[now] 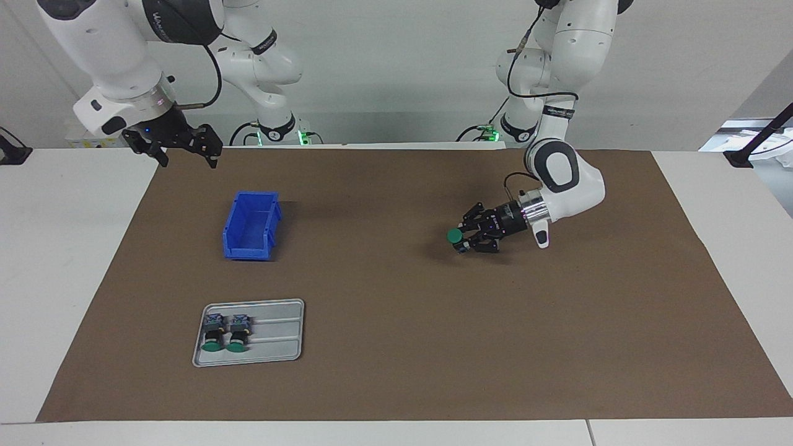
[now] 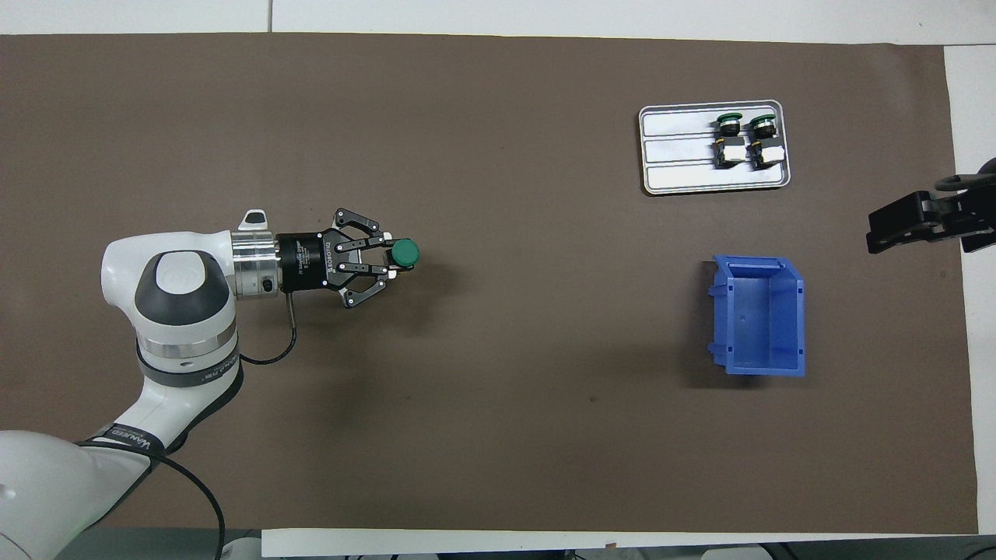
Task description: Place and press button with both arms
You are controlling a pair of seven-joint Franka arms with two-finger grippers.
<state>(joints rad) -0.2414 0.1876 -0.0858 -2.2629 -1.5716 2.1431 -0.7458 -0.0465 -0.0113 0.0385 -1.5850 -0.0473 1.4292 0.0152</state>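
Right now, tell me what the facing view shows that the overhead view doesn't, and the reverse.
Facing only: both arm bases, the right arm's white upper links, and the whole right gripper, open, waiting raised above the mat's edge near the blue bin.
Overhead only: straight down into the bin, with its bare floor.
Both: the left gripper shut on the button, held sideways low over the brown mat, plus two more buttons lying in the grey tray.
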